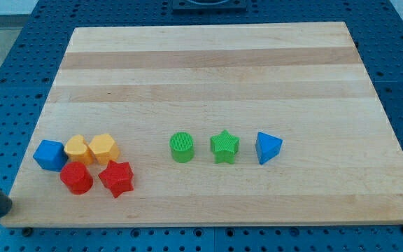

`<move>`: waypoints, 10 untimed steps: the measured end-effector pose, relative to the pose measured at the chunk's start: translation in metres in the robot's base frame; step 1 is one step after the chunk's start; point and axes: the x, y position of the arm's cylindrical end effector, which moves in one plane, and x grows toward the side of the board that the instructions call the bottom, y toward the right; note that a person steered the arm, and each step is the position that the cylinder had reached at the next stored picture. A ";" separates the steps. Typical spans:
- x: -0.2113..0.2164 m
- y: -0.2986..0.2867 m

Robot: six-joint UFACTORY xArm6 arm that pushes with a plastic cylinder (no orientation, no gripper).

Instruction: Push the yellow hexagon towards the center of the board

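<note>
My rod entered from the view's left edge, near the bottom left corner, as a short dark stub slanting down and towards the view's right. Only that small length of it showed; the rest of the arm lay outside the picture. My tip point(5, 208) was its rounded lower end, and it sat just off the bottom left corner of the board, at the edge of the wood rather than well onto it. It stood apart from every block, touching none, with the cluster of blocks at the board's lower left the nearest to it, up and to the view's right of the tip.
</note>
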 end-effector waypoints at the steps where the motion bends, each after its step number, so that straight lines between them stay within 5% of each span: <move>1: -0.018 -0.002; 4: -0.063 0.107; 6: -0.147 0.159; 8: -0.113 0.174; 9: -0.118 0.233; 10: -0.190 0.278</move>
